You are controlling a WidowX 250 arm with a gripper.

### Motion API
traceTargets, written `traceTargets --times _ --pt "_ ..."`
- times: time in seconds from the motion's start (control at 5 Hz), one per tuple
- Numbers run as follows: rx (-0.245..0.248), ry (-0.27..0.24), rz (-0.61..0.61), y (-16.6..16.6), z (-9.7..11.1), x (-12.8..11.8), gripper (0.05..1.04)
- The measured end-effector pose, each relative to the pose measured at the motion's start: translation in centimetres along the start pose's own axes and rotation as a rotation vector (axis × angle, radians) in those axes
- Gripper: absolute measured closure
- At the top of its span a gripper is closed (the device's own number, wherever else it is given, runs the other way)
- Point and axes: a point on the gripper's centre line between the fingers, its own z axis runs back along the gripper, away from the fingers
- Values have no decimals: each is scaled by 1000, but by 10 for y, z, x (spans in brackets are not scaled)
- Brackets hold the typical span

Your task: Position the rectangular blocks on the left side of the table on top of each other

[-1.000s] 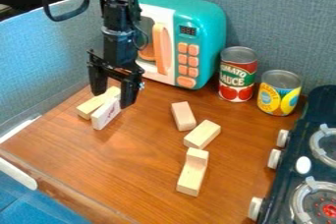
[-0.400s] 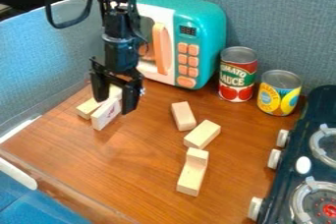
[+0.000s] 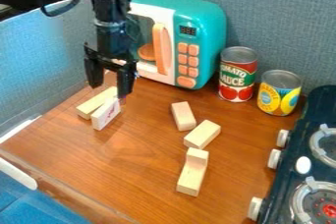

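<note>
You have the gripper at the upper left of the worktop, hanging down in front of the toy microwave. Its two fingers stand wide apart, and you have nothing gripped between them.

Your two left-hand blocks lie just below it in the view. The plain wooden block is on the left, its far end showing in the gap below the spread fingers. Just to its right is the block with the white, marked side; its far end sits under the right-hand fingertip as you see it. That fingertip appears very close to the block, but you can't tell from this angle whether they touch or how much height is between them. Both blocks run in much the same direction, with their near ends pointing to the lower left, clear of the fingers. They are side by side on the worktop, neither one on top of the other.

Well off to the gripper's right in your view is another group: a pinkish block, a pale block near its lower end, and an L-shaped wooden piece closest to you. Beyond them stand the red can and the yellow can, with the toy stove at the right edge.
</note>
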Motion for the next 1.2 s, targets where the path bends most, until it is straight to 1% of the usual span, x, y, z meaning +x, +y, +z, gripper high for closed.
traceTargets --times 0.2,0.4,0.6,0.8,1.0,1.2 --pt "-12 21 35 10 -3 1 84" --pt "-9 92 65 15 -23 2 84" --pt "-20 148 70 15 -42 4 84" --pt "-28 173 85 14 -53 2 84" --pt "-34 177 83 12 -56 3 137" --pt "-42 164 84 11 -60 4 424"
